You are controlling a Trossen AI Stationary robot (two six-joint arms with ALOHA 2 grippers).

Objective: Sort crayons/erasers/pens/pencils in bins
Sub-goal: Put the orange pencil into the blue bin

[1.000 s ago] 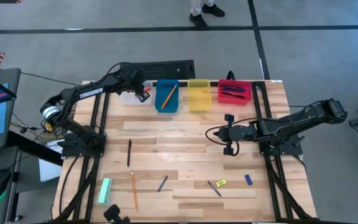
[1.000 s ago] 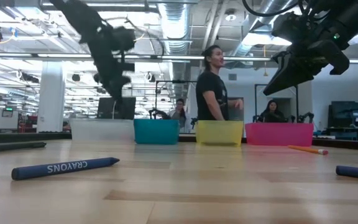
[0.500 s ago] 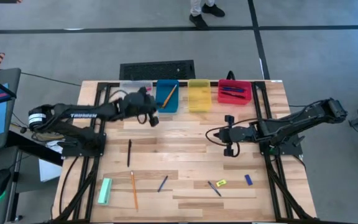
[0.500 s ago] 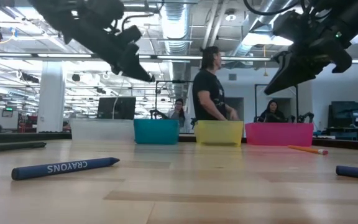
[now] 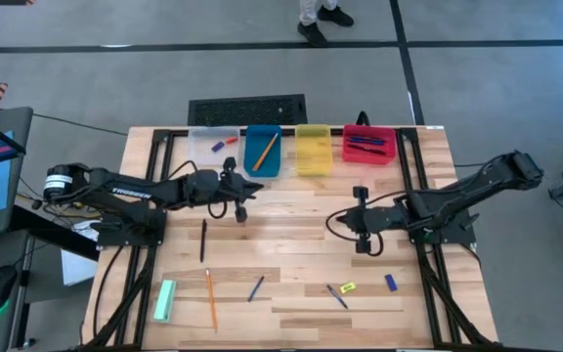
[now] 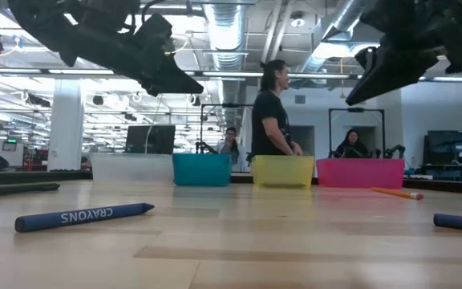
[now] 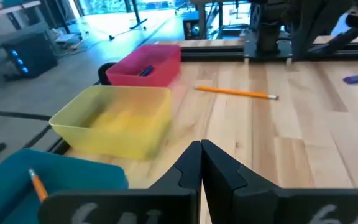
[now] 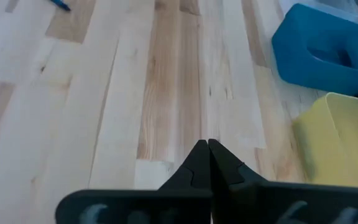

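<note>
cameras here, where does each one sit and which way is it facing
High view: overhead, looking straight down on the table, both arms and the four bins; left end effector and right end effector over bare wood.
Low view: at tabletop height, looking level across at the bins and people beyond; both arms hang in from above.
Left wrist view: on the left arm, facing the yellow bin and red bin; its shut fingers show.
Right wrist view: on the right arm, facing bare wood; shut fingers show.
Shared: both wrist views see the yellow bin.

Bins: clear (image 5: 213, 145), blue (image 5: 262, 152), yellow (image 5: 313, 150), red (image 5: 368, 145); pencil (image 5: 209, 298) orange.
</note>
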